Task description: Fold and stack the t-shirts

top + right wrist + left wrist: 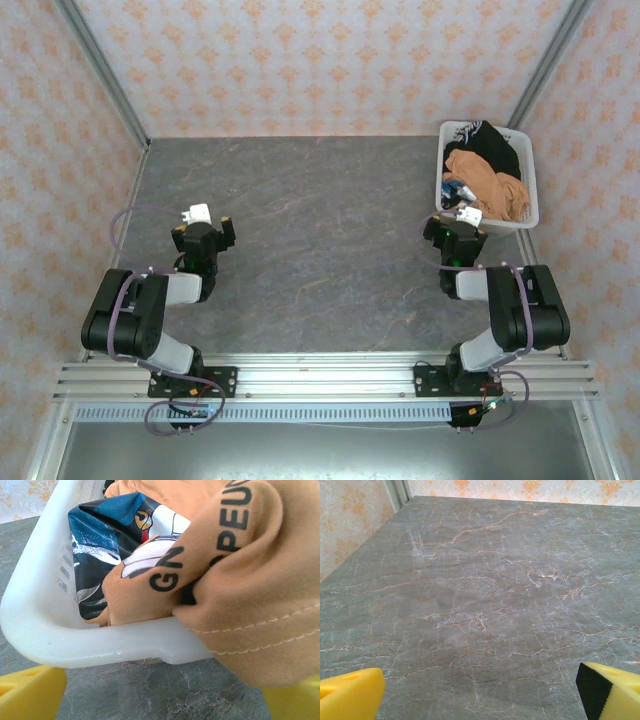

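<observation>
white basket (510, 226) holding crumpled orange t-shirt (485, 180) and black garment (497, 145), orange hem draped over near rim, right gripper (455, 232) released beside rim, left gripper (204, 230) released over table (320, 260)

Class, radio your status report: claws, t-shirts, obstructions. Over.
Open: left claw over table, right claw at basket rim. Bunched in basket, unfolded: orange t-shirt, black t-shirt. Rim blocks right claw.

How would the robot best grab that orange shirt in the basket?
By the stitched fold of the orange t-shirt spilling over the near rim of the basket. That fold bulges free outside the wall, so the open right gripper could probably close on it from the near side, without digging in.
</observation>
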`<state>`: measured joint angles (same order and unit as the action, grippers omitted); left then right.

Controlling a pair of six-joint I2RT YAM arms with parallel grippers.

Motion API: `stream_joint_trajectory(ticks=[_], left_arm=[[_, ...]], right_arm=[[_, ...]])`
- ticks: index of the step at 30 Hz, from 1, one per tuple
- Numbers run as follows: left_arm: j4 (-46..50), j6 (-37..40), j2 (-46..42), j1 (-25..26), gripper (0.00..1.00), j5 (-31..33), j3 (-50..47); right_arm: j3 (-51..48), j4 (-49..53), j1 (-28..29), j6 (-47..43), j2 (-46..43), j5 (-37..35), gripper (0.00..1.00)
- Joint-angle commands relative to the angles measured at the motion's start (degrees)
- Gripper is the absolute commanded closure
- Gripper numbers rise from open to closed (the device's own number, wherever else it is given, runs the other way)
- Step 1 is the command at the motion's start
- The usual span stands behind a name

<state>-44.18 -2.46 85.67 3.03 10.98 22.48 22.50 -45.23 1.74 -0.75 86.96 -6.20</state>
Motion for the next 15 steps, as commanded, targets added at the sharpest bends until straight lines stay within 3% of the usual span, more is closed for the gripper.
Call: stream_joint_trajectory(ticks=[1,15], left_arm=[[0.13,1.14,-0.04,0.49,0.0,1.8,1.08],[-0.31,1.14,-0.19,0.49,0.0,1.76,0.84]], right_arm=[[0.62,-0.74,0.28,-0.46,0.06,-1.36,0.01],[-0.04,-1.82,0.35,-0.48,-0.25,-1.36,0.01]])
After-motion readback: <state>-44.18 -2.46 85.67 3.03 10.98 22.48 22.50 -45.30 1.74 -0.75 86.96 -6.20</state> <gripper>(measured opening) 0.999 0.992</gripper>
